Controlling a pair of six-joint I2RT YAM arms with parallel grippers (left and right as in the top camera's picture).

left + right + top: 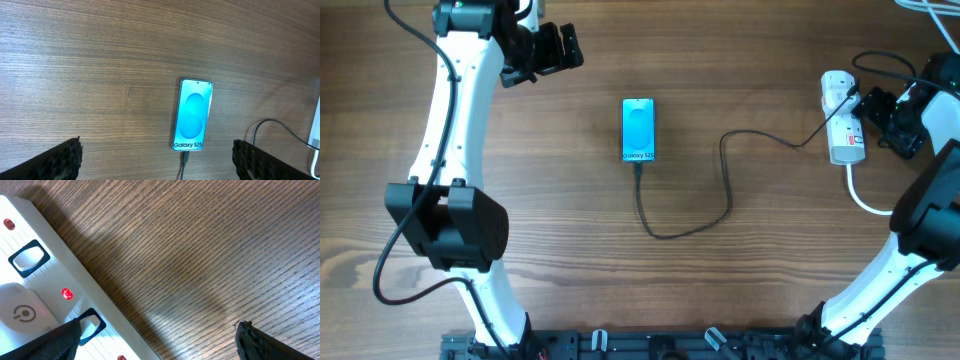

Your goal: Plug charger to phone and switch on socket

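Charger looks seated in phone; socket lamp lit red. Left gripper and right gripper both spread, empty.

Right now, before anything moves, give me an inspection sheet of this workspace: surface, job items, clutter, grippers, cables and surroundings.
Surface: brown wood-grain table.
Job's things: small rectangular phone with a cyan screen lies flat mid-table. The thin black charger cable meets its bottom edge. The white elongated power strip sits at the right, with one indicator glowing red.
Clutter: nothing seen.
Grippers: left gripper open, well apart from the phone. Right gripper open, beside the power strip.
Cables: the charger cable loops from the phone across to the power strip. A thicker white cord leaves the strip's near end.
Surroundings: black rail along the table's near edge.
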